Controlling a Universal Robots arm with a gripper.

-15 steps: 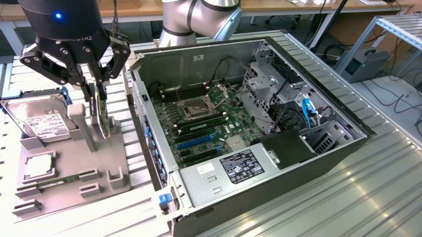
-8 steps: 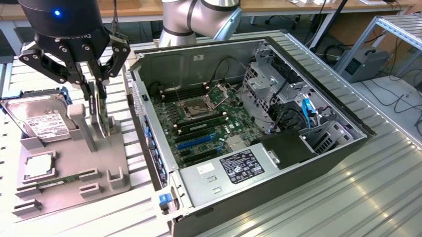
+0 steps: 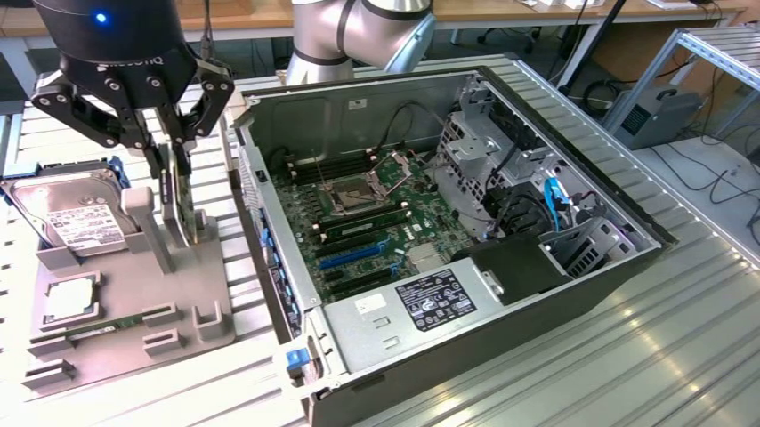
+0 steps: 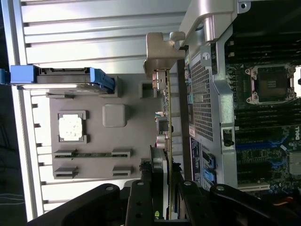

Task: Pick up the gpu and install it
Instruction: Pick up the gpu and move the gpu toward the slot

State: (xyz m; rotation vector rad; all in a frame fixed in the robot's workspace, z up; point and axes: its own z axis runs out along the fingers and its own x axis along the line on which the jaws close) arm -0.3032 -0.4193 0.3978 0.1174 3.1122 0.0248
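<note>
The gpu (image 3: 181, 200) stands on edge over the grey parts fixture (image 3: 131, 356), just off the open computer case's (image 3: 356, 105) outer wall at the exterior view's left. My gripper (image 3: 166, 147) comes down from above, its fingers (image 3: 152, 142) closed on the card's upper edge. In the wrist view the gpu (image 4: 167, 108) shows edge-on, its silver bracket (image 4: 159, 52) at the far end, and my gripper (image 4: 167, 193) clamps the near end. Whether the card's lower edge still sits in the fixture I cannot tell.
On the fixture lie a silver hard drive (image 3: 74, 222) in a blue carrier, a processor (image 3: 69, 299) and a memory stick (image 3: 107, 327). Inside the case, the motherboard (image 3: 368, 231) has blue card slots (image 3: 352, 258), a drive cage (image 3: 481, 160) and a power supply (image 3: 416, 307).
</note>
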